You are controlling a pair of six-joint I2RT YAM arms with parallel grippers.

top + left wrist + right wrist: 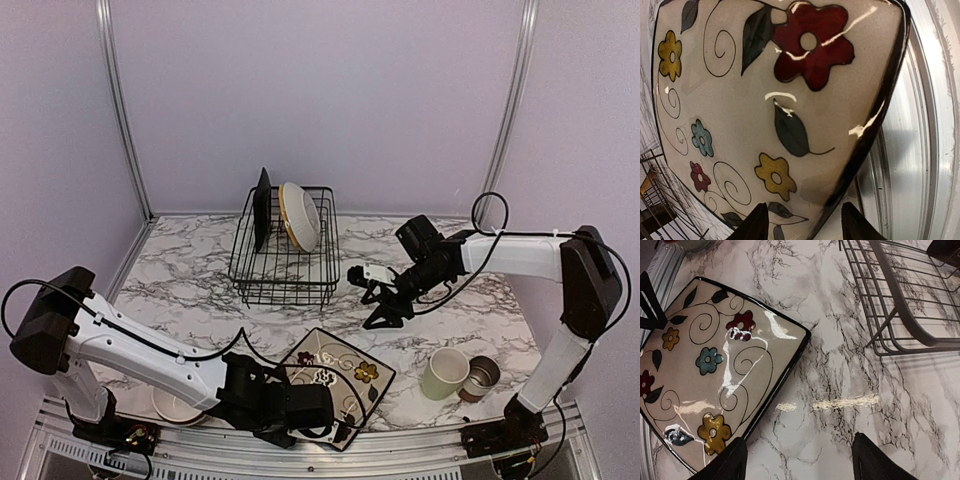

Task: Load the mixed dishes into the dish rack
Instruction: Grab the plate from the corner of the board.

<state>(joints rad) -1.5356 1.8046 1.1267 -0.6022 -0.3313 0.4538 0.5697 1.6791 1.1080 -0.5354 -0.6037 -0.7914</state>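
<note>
Marble-patterned table [190, 285] in a lilac-walled booth [320, 90], with a flowered square plate [340, 372] at the near edge.
The left gripper [807, 225] straddles the plate's left corner. Its wrist view shows this best, and I cannot tell whether it pinches. Far centre, the dish rack [285, 268] holds a black plate [262, 208] and a round pale dish [300, 215] on edge. The right gripper [800, 460] hangs spread and empty. The mug [443, 373] and cup [482, 375], near right, appear only from above.

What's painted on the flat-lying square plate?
Square plate: red, yellow and blue flowers with black swirls on beige; clearest in right wrist view.
</note>
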